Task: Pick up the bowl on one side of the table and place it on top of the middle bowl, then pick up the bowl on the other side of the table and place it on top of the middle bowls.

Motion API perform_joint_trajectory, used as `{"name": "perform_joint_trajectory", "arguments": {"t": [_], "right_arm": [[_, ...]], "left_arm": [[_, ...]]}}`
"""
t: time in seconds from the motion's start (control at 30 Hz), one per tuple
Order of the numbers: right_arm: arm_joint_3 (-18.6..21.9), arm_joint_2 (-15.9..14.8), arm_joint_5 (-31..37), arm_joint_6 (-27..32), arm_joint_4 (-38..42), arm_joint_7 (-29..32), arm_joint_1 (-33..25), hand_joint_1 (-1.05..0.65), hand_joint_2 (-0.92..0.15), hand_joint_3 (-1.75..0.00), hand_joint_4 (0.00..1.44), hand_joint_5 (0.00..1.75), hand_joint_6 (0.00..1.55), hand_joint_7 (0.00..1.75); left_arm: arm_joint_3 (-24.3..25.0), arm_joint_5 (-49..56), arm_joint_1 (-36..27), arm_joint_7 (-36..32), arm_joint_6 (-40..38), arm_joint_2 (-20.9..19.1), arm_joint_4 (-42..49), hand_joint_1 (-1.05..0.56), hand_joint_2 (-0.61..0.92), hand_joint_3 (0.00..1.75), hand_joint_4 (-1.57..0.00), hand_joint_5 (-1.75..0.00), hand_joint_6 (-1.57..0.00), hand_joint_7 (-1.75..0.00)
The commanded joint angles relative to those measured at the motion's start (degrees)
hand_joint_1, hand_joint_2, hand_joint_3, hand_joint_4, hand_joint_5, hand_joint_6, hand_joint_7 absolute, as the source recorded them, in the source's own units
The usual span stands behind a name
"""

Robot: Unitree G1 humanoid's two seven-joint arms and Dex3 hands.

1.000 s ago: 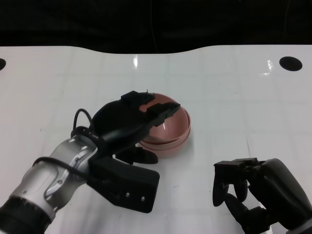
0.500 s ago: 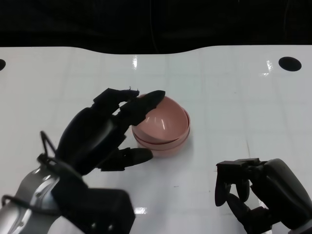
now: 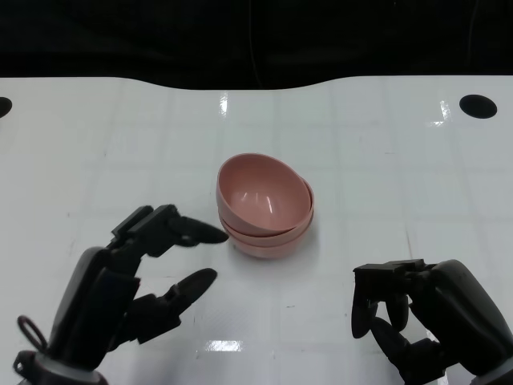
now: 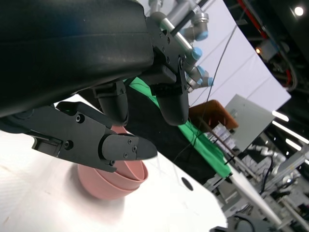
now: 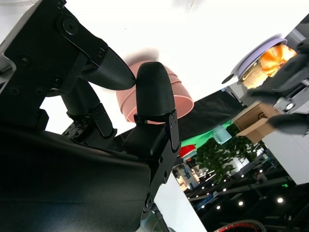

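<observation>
A stack of pink bowls (image 3: 265,208) stands at the middle of the white table (image 3: 377,160); the top bowl sits tilted in the ones below. The same pink stack (image 4: 115,180) shows past my left hand's fingers in the left wrist view, and the pink bowls (image 5: 169,99) show in the right wrist view too. My left hand (image 3: 132,285) hovers at the front left, apart from the stack, fingers partly spread and holding nothing. My right hand (image 3: 425,325) rests at the front right with fingers curled in, empty.
Two dark round holes (image 3: 478,104) sit near the table's far corners. The far edge (image 3: 240,80) meets a black backdrop. Lab clutter, a green cloth (image 4: 212,157) and other robot arms show beyond the table in the wrist views.
My left hand has let go of the top bowl and drawn back toward the front left. The bowl stays on the stack. My right hand has not moved.
</observation>
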State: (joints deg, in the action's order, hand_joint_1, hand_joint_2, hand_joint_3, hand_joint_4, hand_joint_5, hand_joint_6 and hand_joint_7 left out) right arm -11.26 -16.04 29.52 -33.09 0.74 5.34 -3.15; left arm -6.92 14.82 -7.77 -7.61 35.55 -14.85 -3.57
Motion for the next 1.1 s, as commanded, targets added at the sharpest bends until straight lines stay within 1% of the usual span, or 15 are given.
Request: {"name": "perform_joint_trajectory", "arguments": {"t": [0.03,0.07,0.1,0.13,0.2,0.27,0.37,0.4,0.5,0.6,0.7,0.73,0.93,1.07,1.1], "right_arm": [[0.4,-0.4,-0.6,-0.1,0.2,0.0,0.1,-0.10,-0.13,-1.62,0.95,1.75,0.84,1.48],[0.4,-0.4,-0.6,-0.2,0.4,0.0,0.3,-0.10,-0.13,-1.62,0.95,1.75,0.84,1.48],[0.3,-0.4,-0.7,-0.2,0.6,0.0,0.4,-0.10,-0.13,-1.62,0.95,1.75,0.85,1.48],[0.3,-0.3,-0.8,-0.3,0.8,0.0,0.5,-0.10,-0.13,-1.62,0.95,1.75,0.85,1.48],[0.3,-0.4,-0.9,-0.4,1.1,0.0,0.6,-0.10,-0.13,-1.62,0.95,1.75,0.85,1.47],[0.4,-0.5,-0.8,-0.5,1.3,0.1,0.8,-0.10,-0.13,-1.63,0.95,1.75,0.85,1.47],[0.6,-0.7,-0.8,-0.6,1.4,0.1,0.8,-0.10,-0.13,-1.63,0.95,1.75,0.85,1.46],[0.6,-0.8,-0.8,-0.6,1.4,0.0,0.8,-0.10,-0.13,-1.63,0.95,1.75,0.85,1.46],[0.7,-0.9,-0.9,-0.6,1.5,-0.1,0.9,-0.10,-0.13,-1.63,0.95,1.75,0.85,1.46],[0.8,-1.0,-1.1,-0.5,1.4,-0.2,0.6,-0.10,-0.13,-1.64,0.95,1.75,0.86,1.47],[0.9,-1.3,-1.5,-0.6,1.4,-0.5,0.2,-0.10,-0.13,-1.64,0.95,1.75,0.85,1.47],[1.0,-1.4,-1.7,-0.7,1.5,-0.5,0.1,-0.10,-0.13,-1.64,0.95,1.75,0.85,1.47],[1.0,-1.6,-2.2,-0.5,1.3,-0.9,-0.4,-0.10,-0.13,-1.63,0.94,1.75,0.85,1.45],[1.1,-1.5,-2.8,0.5,0.7,-1.9,-0.7,-0.10,-0.14,-1.62,0.94,1.75,0.85,1.42],[1.2,-1.4,-4.2,1.2,0.5,-2.7,-0.9,-0.10,-0.14,-1.62,0.94,1.75,0.85,1.41]], "left_arm": [[1.9,-2.9,-2.4,2.4,-0.4,-0.6,-2.7,-0.07,0.62,0.88,-0.56,-1.40,-0.63,-1.09],[2.2,-4.4,-3.3,3.2,-1.4,-0.3,-3.5,-0.07,0.60,0.93,-0.59,-1.39,-0.66,-1.07],[2.4,-5.6,-4.0,3.8,-2.2,0.1,-4.1,-0.05,0.55,1.03,-0.64,-1.37,-0.72,-1.04],[2.4,-7.1,-5.0,4.5,-3.2,0.6,-5.0,-0.04,0.52,1.07,-0.66,-1.36,-0.74,-1.03],[2.3,-9.6,-6.8,5.8,-5.3,1.7,-6.8,-0.02,0.46,1.22,-0.70,-1.34,-0.79,-1.03],[2.4,-10.9,-8.6,6.4,-8.0,2.9,-8.9,-0.03,0.43,1.27,-0.73,-1.34,-0.82,-1.03],[2.3,-12.5,-11.0,6.8,-12.5,4.8,-12.2,-0.04,0.43,1.28,-0.79,-1.37,-0.84,-1.04],[2.2,-13.8,-12.0,7.1,-14.9,5.5,-13.8,-0.05,0.46,1.28,-0.82,-1.45,-0.84,-1.10],[2.3,-15.7,-13.6,7.9,-20.3,6.8,-17.2,-0.08,0.49,1.25,-0.84,-1.57,-0.83,-1.22],[2.5,-15.8,-14.4,8.3,-22.6,7.5,-18.6,-0.07,0.48,1.28,-0.87,-1.66,-0.83,-1.34],[2.5,-15.9,-14.7,8.4,-23.0,8.6,-17.6,-0.07,0.45,1.34,-0.90,-1.73,-0.82,-1.48],[2.5,-15.8,-14.7,8.6,-23.0,8.9,-17.2,-0.07,0.44,1.35,-0.90,-1.74,-0.82,-1.50],[2.8,-14.8,-14.1,9.5,-22.3,8.7,-14.1,-0.09,0.38,1.43,-0.89,-1.75,-0.82,-1.55],[3.3,-14.5,-13.4,10.0,-21.7,8.7,-12.3,-0.08,0.38,1.44,-0.88,-1.75,-0.81,-1.54],[3.3,-14.5,-13.1,10.2,-21.9,8.7,-12.2,-0.08,0.38,1.44,-0.88,-1.75,-0.81,-1.54]]}}
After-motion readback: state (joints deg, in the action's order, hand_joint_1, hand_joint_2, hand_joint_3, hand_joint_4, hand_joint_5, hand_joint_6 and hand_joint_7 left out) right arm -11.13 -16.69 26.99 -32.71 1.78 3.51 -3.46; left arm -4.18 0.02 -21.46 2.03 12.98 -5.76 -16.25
